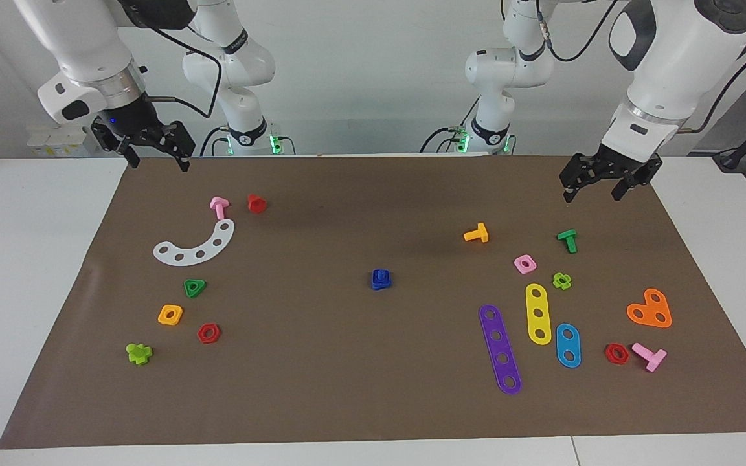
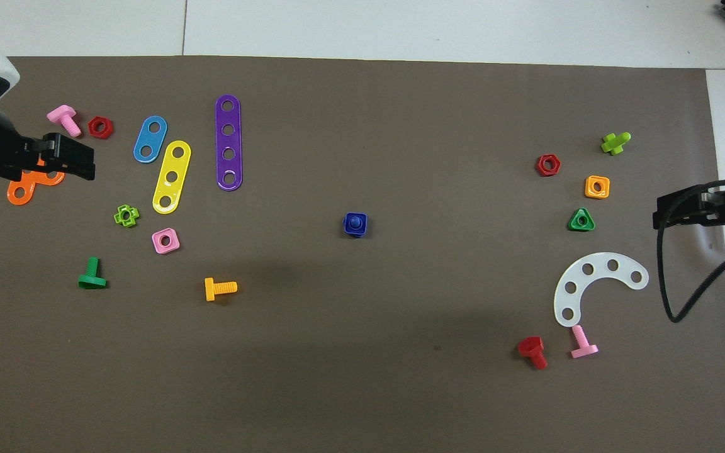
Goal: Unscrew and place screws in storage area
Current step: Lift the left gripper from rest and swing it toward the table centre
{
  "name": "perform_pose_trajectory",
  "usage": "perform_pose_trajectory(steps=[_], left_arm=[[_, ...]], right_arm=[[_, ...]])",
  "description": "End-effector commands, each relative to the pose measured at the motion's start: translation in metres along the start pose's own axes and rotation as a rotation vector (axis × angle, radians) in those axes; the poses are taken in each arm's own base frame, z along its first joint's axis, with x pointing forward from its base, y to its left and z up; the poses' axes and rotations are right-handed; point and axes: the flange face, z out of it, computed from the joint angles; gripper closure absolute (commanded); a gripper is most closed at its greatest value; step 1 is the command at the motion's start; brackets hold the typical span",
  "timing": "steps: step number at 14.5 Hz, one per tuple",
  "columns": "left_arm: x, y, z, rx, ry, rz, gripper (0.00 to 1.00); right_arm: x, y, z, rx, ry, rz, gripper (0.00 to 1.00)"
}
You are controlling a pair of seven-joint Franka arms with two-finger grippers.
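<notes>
- The right gripper (image 1: 156, 155) is hanging in the air over the side edge of the brown mat (image 1: 347, 362) at the right arm's end, its fingers spread apart and holding nothing.
- Just below this gripper in the facing view, a pink screw (image 1: 219, 207) and a red screw (image 1: 256, 203) are lying side by side on the mat.
- The storage area (image 1: 182, 272) is sitting farther out from this gripper, a bare patch of mat beside the white curved strip (image 1: 197, 244), green triangular nut (image 1: 195, 287), orange square nut (image 1: 170, 314) and red hex nut (image 1: 208, 333).
- The blue screw (image 1: 381, 279) is standing mid-mat, seated in a blue square nut, well apart from both grippers and roughly between them.
- The purple strip (image 1: 500, 349), yellow strip (image 1: 538, 313) and blue strip (image 1: 568, 345) are lying together toward the left arm's end.
- The left gripper (image 1: 599, 184) is hovering over the mat's corner at the left arm's end, fingers spread and empty, with an orange plate on the mat beneath it.
</notes>
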Motion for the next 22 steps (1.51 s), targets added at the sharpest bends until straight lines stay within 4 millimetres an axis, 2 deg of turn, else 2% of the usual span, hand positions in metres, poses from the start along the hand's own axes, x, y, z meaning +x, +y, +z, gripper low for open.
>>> perform_pose_trajectory(steps=[1, 12, 14, 16, 17, 19, 21, 22], left_arm=[[-0.007, 0.002, 0.000, 0.021, 0.010, 0.009, 0.00], [-0.018, 0.009, 0.008, 0.016, -0.025, 0.013, 0.00], [-0.018, 0.029, 0.009, 0.014, -0.016, 0.021, 0.00], [-0.018, 0.060, 0.011, 0.001, 0.017, -0.002, 0.00], [-0.019, 0.077, 0.018, -0.012, 0.021, 0.005, 0.00], [-0.016, 0.112, 0.031, -0.017, 0.026, 0.003, 0.07], [-0.009, 0.160, 0.056, -0.030, 0.039, -0.030, 0.07], [-0.005, 0.177, 0.067, -0.044, 0.046, -0.038, 0.08]], right_arm=[[-0.005, 0.001, -0.001, 0.009, -0.004, -0.026, 0.00], [-0.005, 0.001, -0.001, 0.009, -0.004, -0.026, 0.00], [-0.005, 0.001, -0.001, 0.010, -0.004, -0.026, 0.00], [-0.005, 0.001, -0.001, 0.009, -0.004, -0.026, 0.00], [-0.005, 0.001, -0.002, 0.009, -0.003, -0.026, 0.00], [-0.005, 0.001, -0.002, 0.009, -0.003, -0.026, 0.00], [-0.005, 0.001, -0.002, 0.009, -0.003, -0.026, 0.00], [-0.005, 0.001, -0.001, 0.009, -0.004, -0.026, 0.00]])
